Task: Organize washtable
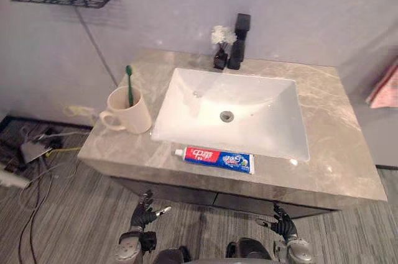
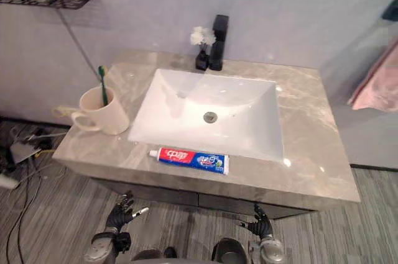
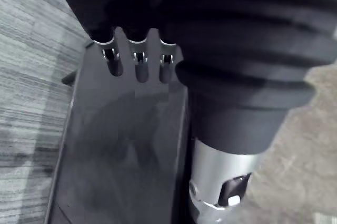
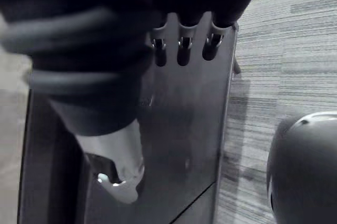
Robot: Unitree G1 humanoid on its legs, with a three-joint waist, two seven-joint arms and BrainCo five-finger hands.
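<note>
Two hands are held low before the desk (image 1: pixel 336 152), the left hand (image 1: pixel 144 213) and the right hand (image 1: pixel 283 223), both with fingers loosely spread and nothing grasped, probably ready for a first reach. The toothpaste (image 1: pixel 213 159) is laid flat at the desk's front edge, up between the hands. The mug (image 1: pixel 127 110), with a toothbrush (image 1: pixel 129 84) stood upright inside, is placed beyond the left hand.

Two matching silver-and-black robot hands

The left hand (image 1: pixel 144 214), at 7 o'clock in the head view, and the right hand (image 1: pixel 283 222), at 5 o'clock, look alike: a black ribbed cover (image 3: pixel 253 50) over back and wrist, short silver fingers (image 3: pixel 138 61) with dark tips, and a thick silver thumb (image 3: pixel 218 174) with a dark slot.
</note>
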